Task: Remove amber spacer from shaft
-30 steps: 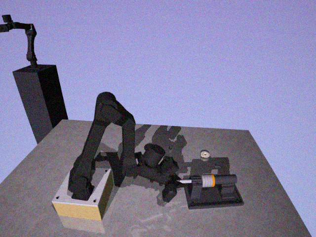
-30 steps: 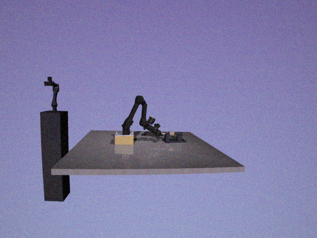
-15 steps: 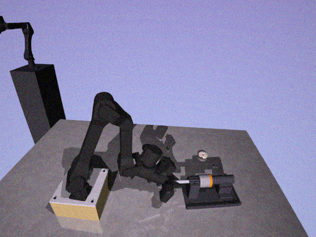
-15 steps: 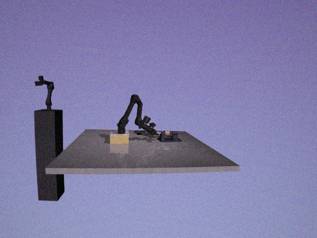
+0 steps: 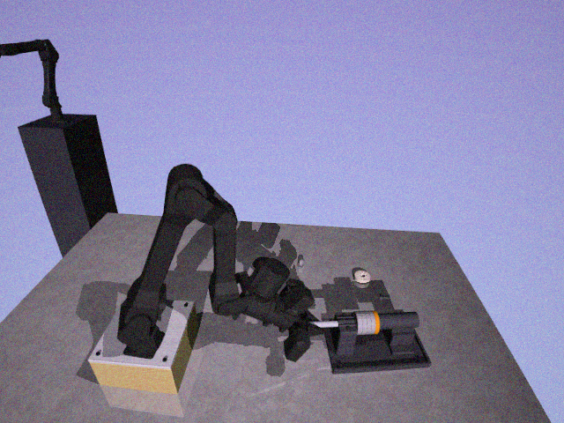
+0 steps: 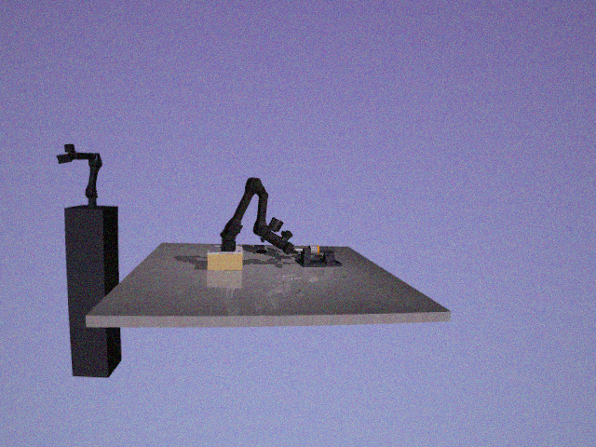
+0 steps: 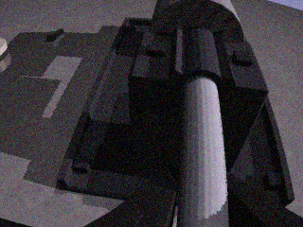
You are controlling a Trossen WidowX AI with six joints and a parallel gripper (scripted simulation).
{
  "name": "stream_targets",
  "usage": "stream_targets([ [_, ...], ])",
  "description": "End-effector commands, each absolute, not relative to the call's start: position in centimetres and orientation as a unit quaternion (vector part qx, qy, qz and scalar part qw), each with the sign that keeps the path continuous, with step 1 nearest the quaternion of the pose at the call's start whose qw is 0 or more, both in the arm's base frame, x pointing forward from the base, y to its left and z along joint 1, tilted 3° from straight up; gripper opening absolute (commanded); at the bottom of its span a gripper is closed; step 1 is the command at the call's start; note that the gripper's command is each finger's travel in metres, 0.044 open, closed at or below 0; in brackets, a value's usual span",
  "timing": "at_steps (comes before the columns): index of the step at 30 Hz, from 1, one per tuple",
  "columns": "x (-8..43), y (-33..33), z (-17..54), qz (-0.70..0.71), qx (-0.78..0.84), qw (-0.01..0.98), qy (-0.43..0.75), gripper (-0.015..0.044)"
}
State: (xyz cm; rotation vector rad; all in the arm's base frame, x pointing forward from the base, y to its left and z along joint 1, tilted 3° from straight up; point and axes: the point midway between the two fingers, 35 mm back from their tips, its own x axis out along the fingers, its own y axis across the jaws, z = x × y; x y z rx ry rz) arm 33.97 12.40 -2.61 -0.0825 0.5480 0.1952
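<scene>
My gripper (image 5: 314,323) (image 7: 193,177) is shut on the pale shaft (image 5: 328,323) (image 7: 204,147), at its outer end left of the fixture. The shaft runs into the near dark support (image 5: 346,341) (image 7: 189,113). Beyond that support the pale grey spacers (image 5: 366,322) sit side by side around the shaft line. The amber spacer (image 5: 377,322) (image 6: 318,250) is at their far end, against the dark cylindrical housing (image 5: 400,319), still up off the table. The shaft inside the spacers and the housing is hidden. The wrist view does not show the amber spacer.
The fixture's dark base tray (image 5: 382,367) lies under both supports. A small round white disc (image 5: 362,276) (image 7: 3,49) is on the table behind the fixture. The arm's yellow-sided base (image 5: 137,377) (image 6: 224,261) stands at the left. A second arm stands on a dark pillar (image 5: 49,177) (image 6: 84,269) beyond the table.
</scene>
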Motion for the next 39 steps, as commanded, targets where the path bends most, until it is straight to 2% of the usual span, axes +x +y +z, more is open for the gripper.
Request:
stream_targets([
  [1, 33.79, 12.32, -2.65, 0.095, -0.039, 0.957, 0.271, 0.0],
  [39, 33.4, 12.23, -2.64, 0.095, -0.039, 0.957, 0.271, 0.0],
])
